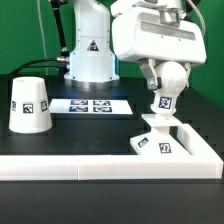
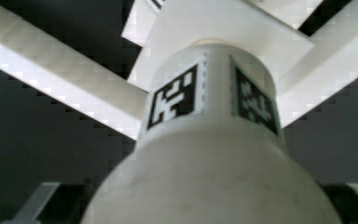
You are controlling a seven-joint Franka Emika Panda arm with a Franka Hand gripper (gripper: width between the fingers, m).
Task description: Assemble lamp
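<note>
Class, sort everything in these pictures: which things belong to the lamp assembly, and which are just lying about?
Belonging to the job: base, bulb, shade.
Just lying about: marker board, white border wall.

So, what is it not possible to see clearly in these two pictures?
Exterior view: whether the bulb sits fully in the base; the joint is too small.
Wrist view: the base's middle, hidden behind the bulb.
Both views: whether the end effector is shut on the bulb; fingers unclear.
</note>
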